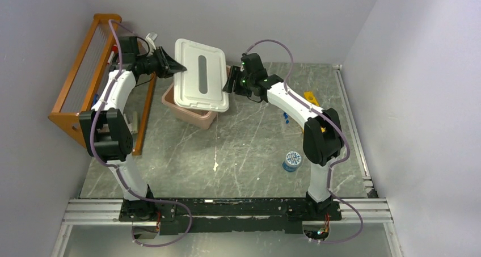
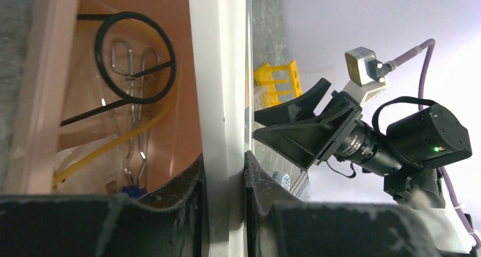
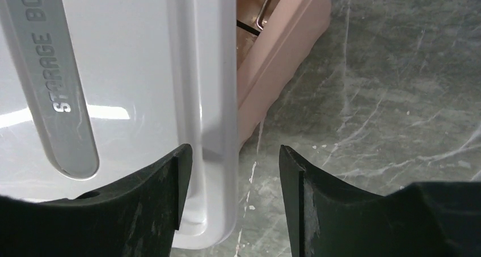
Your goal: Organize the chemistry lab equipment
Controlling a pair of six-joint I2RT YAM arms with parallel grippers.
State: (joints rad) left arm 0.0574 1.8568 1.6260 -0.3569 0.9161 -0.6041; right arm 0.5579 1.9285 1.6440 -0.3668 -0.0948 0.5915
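Observation:
A pink tub (image 1: pixel 190 114) stands at the back of the table, with a white lid (image 1: pixel 201 75) lying askew over it. My left gripper (image 1: pixel 180 68) is shut on the lid's left edge (image 2: pixel 224 126). Through the gap I see the black wire tripod ring (image 2: pixel 135 58), metal wire tongs (image 2: pixel 133 98), tan rubber tube (image 2: pixel 113 149) and a blue piece (image 2: pixel 130 190) inside the tub. My right gripper (image 3: pixel 233 155) is open, its fingers straddling the lid's right rim (image 3: pixel 210 98) without pinching it. A yellow tube rack (image 1: pixel 311 96) and tiny blue-capped vials (image 1: pixel 285 118) lie right of the tub.
The orange wooden rack (image 1: pixel 79 81) stands along the left wall beside my left arm. A round blue-capped container (image 1: pixel 292 160) sits on the grey table (image 1: pixel 238 149) near my right arm's base. Walls close in at the back and both sides.

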